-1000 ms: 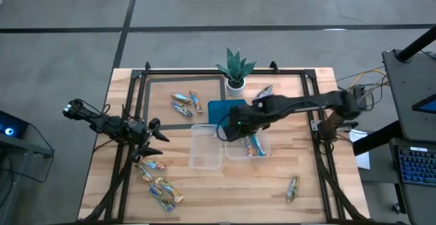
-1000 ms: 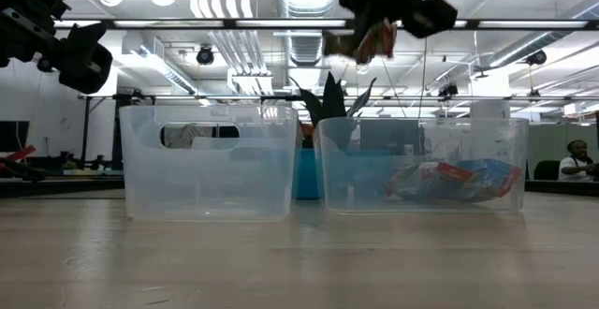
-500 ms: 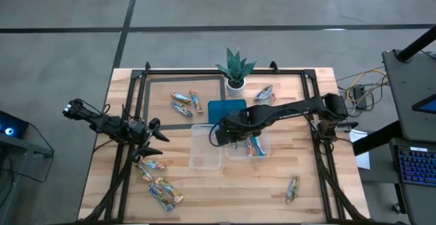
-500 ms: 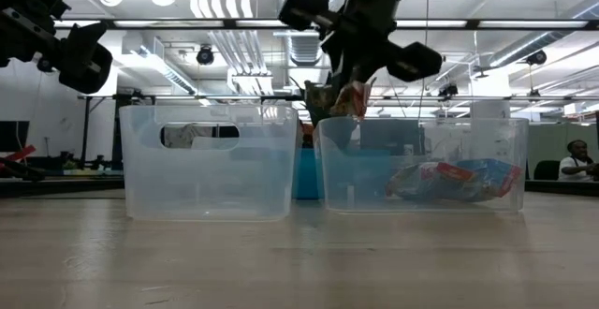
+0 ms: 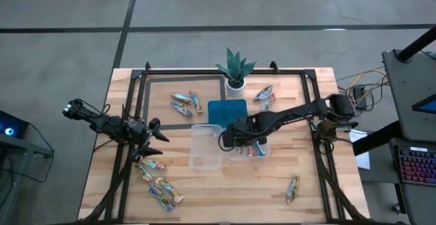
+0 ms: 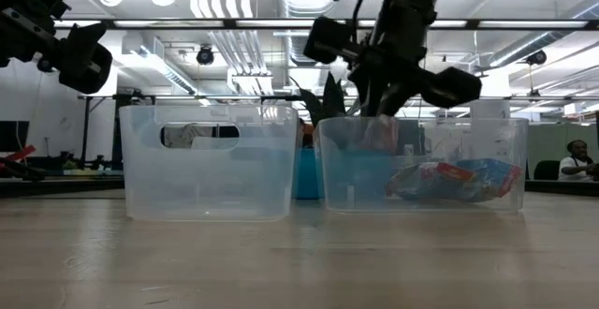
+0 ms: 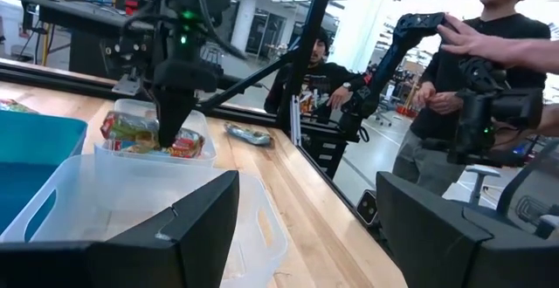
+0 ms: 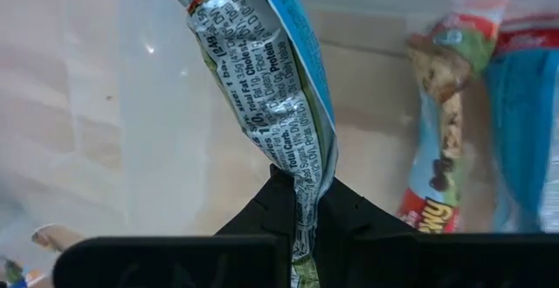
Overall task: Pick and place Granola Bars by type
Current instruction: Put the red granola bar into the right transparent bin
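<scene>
My right gripper (image 5: 231, 140) is shut on a blue and silver granola bar (image 8: 262, 78) and dips into the right clear tub (image 5: 268, 146). More bars (image 6: 449, 180) lie on that tub's floor. The left clear tub (image 5: 194, 150) stands beside it. Loose bars lie on the table at the far left (image 5: 185, 102), the far right (image 5: 264, 94), the near left (image 5: 158, 185) and the near right (image 5: 293, 188). My left gripper (image 5: 158, 140) waits open over the table's left side, holding nothing. My right gripper pinches one end of the bar's wrapper (image 8: 301, 183) between its two fingers. The fingers point steeply down from above. The bar sticks out crosswise from the fingertips, its lower part (image 6: 379, 139) inside the right tub and above the tub's floor.
A teal tray (image 5: 226, 109) lies just beyond the tubs, and a potted plant (image 5: 235, 68) stands at the far edge. A black frame (image 5: 136, 109) runs round the table. People stand past the table's right side (image 7: 472, 70).
My right gripper has come down from above the tubs into the right tub, rolling about its own axis and staying shut. The bar has gone down with it and now hangs inside the tub walls.
</scene>
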Controlling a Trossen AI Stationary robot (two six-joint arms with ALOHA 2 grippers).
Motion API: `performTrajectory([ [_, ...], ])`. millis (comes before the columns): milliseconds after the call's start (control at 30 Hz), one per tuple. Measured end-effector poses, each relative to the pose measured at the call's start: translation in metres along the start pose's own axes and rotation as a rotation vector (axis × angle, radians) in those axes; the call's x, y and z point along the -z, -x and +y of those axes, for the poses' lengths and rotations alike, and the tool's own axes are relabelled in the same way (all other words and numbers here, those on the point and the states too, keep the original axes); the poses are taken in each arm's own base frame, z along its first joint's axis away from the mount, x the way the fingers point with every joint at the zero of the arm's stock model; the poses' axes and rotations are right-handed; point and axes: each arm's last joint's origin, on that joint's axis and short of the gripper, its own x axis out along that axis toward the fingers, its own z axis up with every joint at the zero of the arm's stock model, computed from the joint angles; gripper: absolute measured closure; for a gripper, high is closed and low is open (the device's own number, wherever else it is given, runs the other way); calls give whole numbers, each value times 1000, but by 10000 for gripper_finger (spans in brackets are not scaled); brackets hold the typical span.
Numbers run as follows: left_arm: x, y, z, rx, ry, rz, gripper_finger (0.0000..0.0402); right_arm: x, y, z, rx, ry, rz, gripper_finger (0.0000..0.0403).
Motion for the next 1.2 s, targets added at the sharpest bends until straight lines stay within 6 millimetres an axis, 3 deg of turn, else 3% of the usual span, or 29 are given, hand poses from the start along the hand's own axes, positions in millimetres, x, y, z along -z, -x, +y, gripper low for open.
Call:
performTrajectory([
  [300,0,0,0,0,0,0,152,5,-16,-23,57,-64,27,392],
  [833,0,0,0,0,0,0,152,4,-43,-47,-16,-88,54,384],
  [1000,0,0,0,0,0,-1,152,3,-38,-50,-17,-54,45,362],
  [1200,0,0,0,0,0,-1,152,1,-20,-56,15,-36,-7,325],
])
